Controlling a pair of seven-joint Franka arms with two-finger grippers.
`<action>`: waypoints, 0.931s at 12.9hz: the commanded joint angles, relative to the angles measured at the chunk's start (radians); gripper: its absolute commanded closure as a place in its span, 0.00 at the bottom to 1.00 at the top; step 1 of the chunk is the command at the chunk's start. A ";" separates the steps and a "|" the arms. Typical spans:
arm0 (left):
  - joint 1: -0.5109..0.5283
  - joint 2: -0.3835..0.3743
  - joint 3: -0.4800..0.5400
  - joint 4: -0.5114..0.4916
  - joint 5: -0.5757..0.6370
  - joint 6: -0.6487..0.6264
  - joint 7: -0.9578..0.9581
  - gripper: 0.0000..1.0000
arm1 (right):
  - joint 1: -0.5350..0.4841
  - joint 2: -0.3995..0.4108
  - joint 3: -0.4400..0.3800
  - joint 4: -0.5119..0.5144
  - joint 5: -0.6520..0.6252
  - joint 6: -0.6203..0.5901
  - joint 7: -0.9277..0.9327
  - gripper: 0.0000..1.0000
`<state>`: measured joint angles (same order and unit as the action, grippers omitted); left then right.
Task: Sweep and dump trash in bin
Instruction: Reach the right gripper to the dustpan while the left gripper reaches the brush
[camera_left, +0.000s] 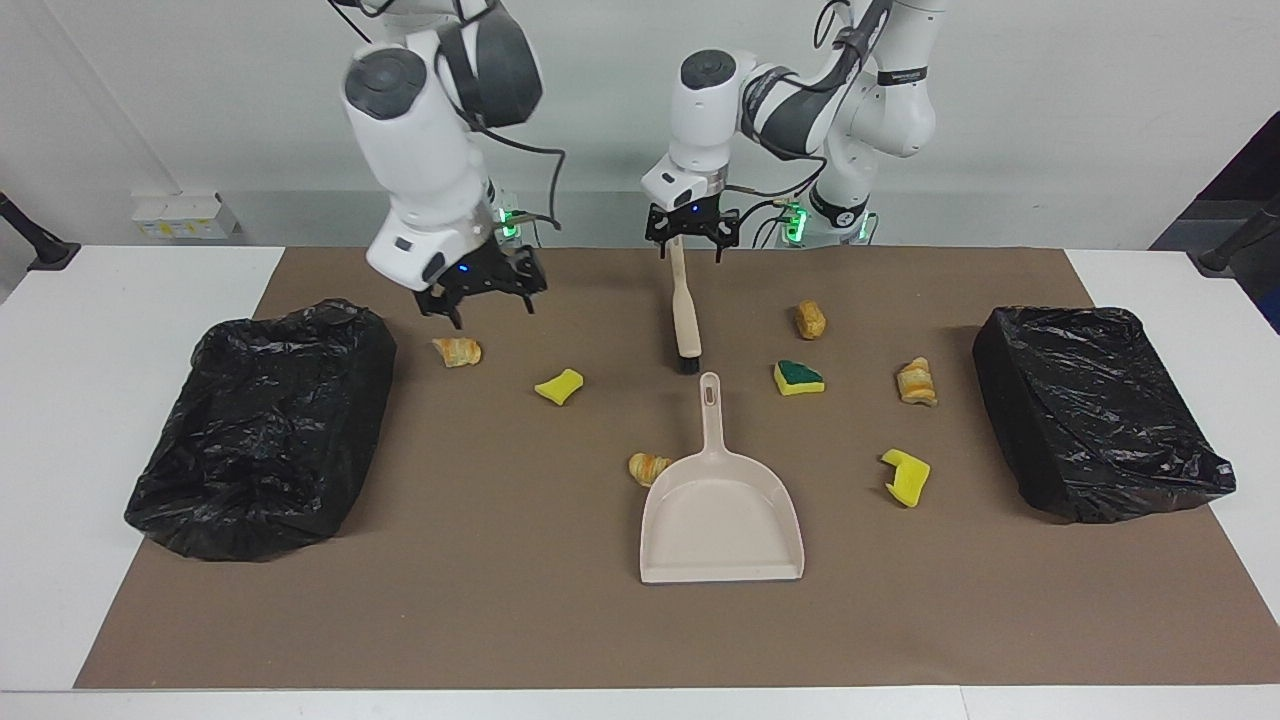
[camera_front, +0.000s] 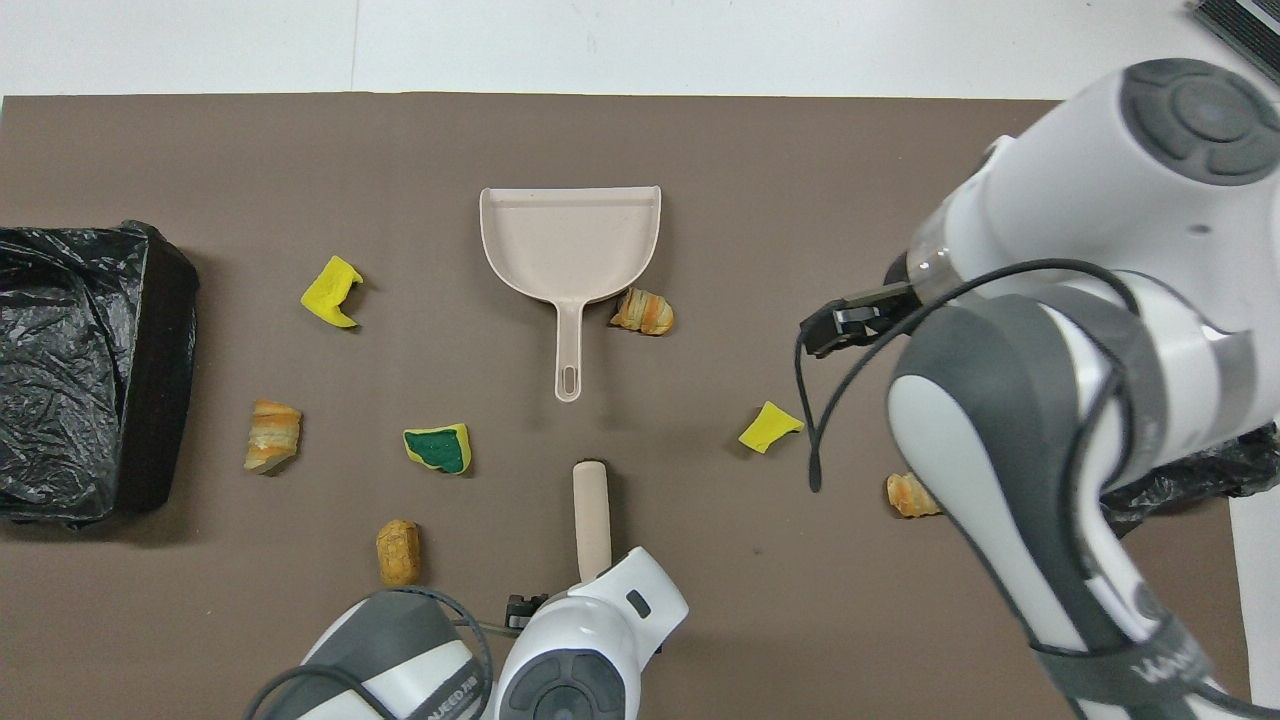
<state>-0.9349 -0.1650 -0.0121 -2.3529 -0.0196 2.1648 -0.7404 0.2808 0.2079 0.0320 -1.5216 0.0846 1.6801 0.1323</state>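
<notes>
With both arms reaching in over the robots' edge of the brown mat, the left gripper hangs with fingers spread around the top of the brush handle, not yet pinching it; right gripper is open too, over the mat high above a pastry near the right arm's bin; dustpan lies mid-mat, handle toward the brush bristles; trash all on the mat: pastry touching the dustpan's side, yellow sponge between brush and right gripper, green-faced sponge, two more pastries and a yellow sponge toward the left arm's bin.
</notes>
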 joint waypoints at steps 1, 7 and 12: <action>-0.058 0.021 0.018 -0.069 0.006 0.090 -0.020 0.00 | 0.069 0.135 -0.003 0.110 0.007 0.074 0.122 0.00; -0.079 0.018 0.015 -0.111 -0.037 0.099 -0.008 0.26 | 0.213 0.368 -0.011 0.245 -0.032 0.298 0.314 0.00; -0.073 0.024 0.018 -0.100 -0.103 0.083 -0.007 1.00 | 0.305 0.534 -0.015 0.368 -0.083 0.362 0.474 0.00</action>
<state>-0.9926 -0.1244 -0.0110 -2.4368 -0.1038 2.2425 -0.7474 0.5598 0.6831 0.0243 -1.2221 0.0337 2.0305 0.5588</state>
